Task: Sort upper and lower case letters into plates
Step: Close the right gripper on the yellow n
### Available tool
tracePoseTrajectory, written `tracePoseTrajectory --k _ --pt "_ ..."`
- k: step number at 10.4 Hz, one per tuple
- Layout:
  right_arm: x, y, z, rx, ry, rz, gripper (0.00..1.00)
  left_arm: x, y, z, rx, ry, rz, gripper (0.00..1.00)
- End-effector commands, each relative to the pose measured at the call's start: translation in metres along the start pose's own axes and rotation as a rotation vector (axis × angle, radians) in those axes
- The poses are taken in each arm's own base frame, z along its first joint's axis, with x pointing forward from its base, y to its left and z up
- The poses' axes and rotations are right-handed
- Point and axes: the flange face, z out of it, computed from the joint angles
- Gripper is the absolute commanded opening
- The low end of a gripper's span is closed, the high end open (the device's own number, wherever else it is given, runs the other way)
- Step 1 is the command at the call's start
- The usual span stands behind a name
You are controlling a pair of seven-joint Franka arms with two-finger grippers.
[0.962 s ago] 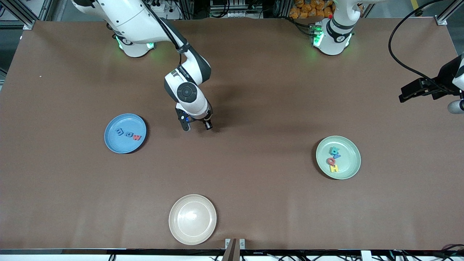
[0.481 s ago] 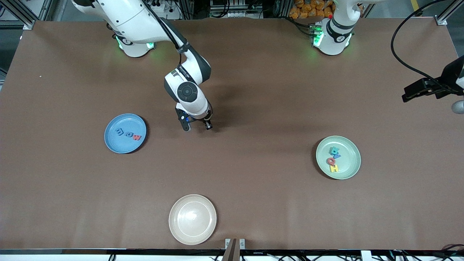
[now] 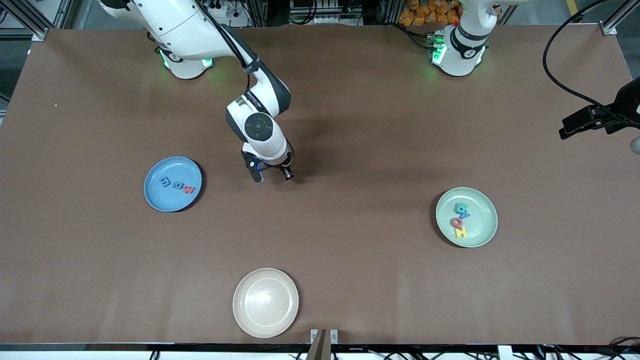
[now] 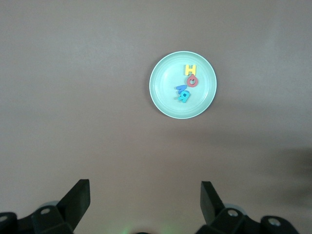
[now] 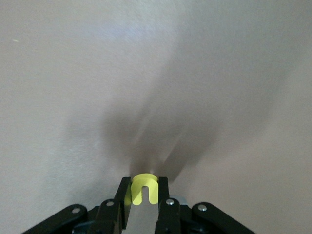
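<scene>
The right gripper hangs low over the bare brown worktop between the two sorting plates, its jaws closed on a small yellow letter. In the right wrist view the letter shows as an arch-shaped piece pinched between the two fingers; which letter it is cannot be told. In the front view the arm's wrist covers the letter entirely, so nothing yellow shows there.

The blue plate lies toward the right arm's end of the worktop. It carries three letters: a blue one, a second blue one and a red one. The two blue pieces blend into the plate and their shapes are hard to read.

The mint green plate lies toward the left arm's end. It holds four letters lying close together: a teal one, a small blue one, a red ring-shaped one and a yellow H.

A cream plate lies nearest the front camera, with nothing in it.

The left gripper waits high up at the left arm's end of the worktop, jaws wide open and holding nothing. The front view cuts it off at the frame's edge, showing its black fingers and a pale rounded part beside them.
</scene>
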Motion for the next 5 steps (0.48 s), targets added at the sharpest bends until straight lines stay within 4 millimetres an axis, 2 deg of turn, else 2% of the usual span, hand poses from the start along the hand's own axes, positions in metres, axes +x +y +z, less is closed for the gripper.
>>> tracePoseTrajectory --k 1,2,3,5 --pt "0.018 -0.017 -0.048 -0.046 0.001 -0.077 0.00 -0.005 0.003 -0.007 0.019 0.001 0.029 1.00" --pt "0.031 -0.015 -0.067 -0.062 -0.004 -0.143 0.00 -0.005 0.003 -0.007 0.024 0.005 0.028 1.00" --pt "0.058 -0.010 -0.079 -0.106 -0.012 -0.202 0.00 -0.004 0.004 -0.008 0.023 0.014 0.031 1.00" --pt "0.110 0.004 -0.095 -0.192 -0.043 -0.314 0.00 -0.003 0.019 -0.009 0.025 0.041 0.057 1.00"
